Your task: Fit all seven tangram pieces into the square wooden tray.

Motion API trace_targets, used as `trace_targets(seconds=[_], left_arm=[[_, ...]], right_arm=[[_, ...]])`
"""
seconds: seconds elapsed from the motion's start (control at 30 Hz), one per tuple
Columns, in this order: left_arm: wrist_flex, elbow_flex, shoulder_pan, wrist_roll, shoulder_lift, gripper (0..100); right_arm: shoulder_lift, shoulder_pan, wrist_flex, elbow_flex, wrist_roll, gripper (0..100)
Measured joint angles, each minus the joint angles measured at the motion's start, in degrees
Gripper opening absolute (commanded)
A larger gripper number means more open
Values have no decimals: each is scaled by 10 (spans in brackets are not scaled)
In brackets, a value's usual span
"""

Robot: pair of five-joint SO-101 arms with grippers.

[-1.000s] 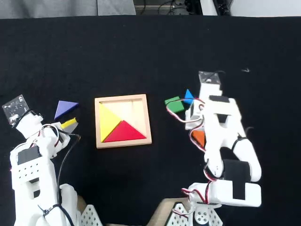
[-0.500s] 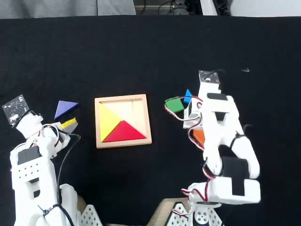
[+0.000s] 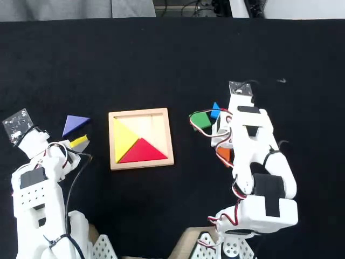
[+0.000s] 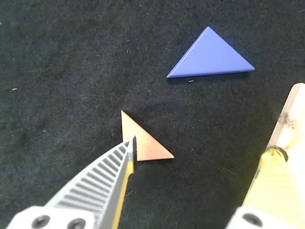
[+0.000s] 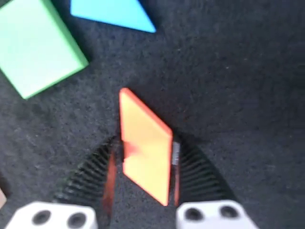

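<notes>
The square wooden tray holds a yellow triangle and a red triangle. My right gripper is shut on an orange parallelogram, which shows in the high view as an orange piece under the arm. Just beyond lie a green square and a small blue triangle. Left of the tray, my left gripper stands open over a small tan triangle, the grey fingertip at its edge. A purple triangle lies a little farther off.
A black cloth covers the table. The tray's upper right part is bare wood. Cables loop beside both arms. A pale strip stands by the left gripper's yellow finger; I cannot tell what it is.
The right arm has shifted slightly towards the tray with the orange piece between its fingers. The left arm and the other pieces have not moved.
</notes>
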Motion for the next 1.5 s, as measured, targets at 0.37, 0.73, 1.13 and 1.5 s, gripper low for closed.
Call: trace_targets(seconds=[0.37, 0.73, 1.13, 1.5], left_arm=[[0, 0, 0, 0, 0, 392], [0, 0, 0, 0, 0, 392], [0, 0, 0, 0, 0, 392], [0, 0, 0, 0, 0, 392]], right_arm=[[-60, -36, 71, -70, 48, 46], [-115, -221, 81, -92, 55, 49], [-79, -335, -8, -92, -73, 48], [29, -333, 18, -147, -76, 47]])
